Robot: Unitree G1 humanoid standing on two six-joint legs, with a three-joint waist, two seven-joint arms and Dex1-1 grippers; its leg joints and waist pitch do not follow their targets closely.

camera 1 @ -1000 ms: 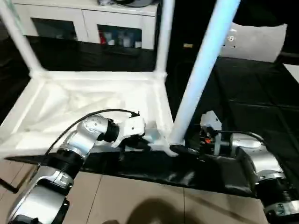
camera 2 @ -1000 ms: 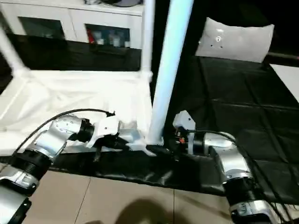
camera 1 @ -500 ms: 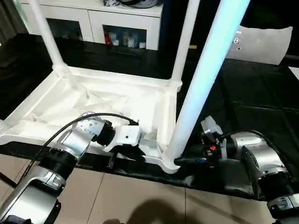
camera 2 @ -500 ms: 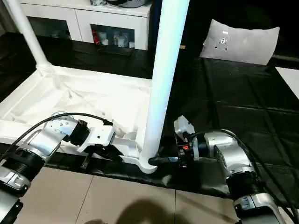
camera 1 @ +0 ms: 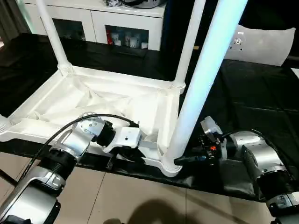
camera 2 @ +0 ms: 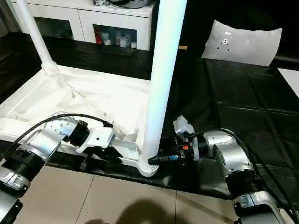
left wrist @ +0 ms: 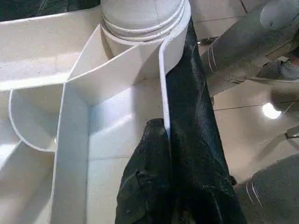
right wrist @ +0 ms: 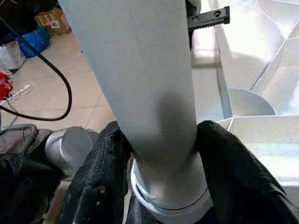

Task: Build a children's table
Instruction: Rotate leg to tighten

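White plastic children's table top (camera 1: 107,105) lies upside down, ribbed underside up, on black sheet (camera 1: 252,98) over work table. Three long round white legs stand in corner sockets: two at far corners (camera 1: 52,35) (camera 1: 189,42), nearest leg (camera 1: 205,74) in front right corner socket (camera 1: 170,165). Right hand (right wrist: 159,186) clasps base of nearest leg, black fingers (right wrist: 100,172) on either side. Left hand (left wrist: 166,140) pinched shut on thin front rim (left wrist: 163,84) of top, just beside that socket. White cabinet (camera 1: 117,23) behind; curved grey panel far right.
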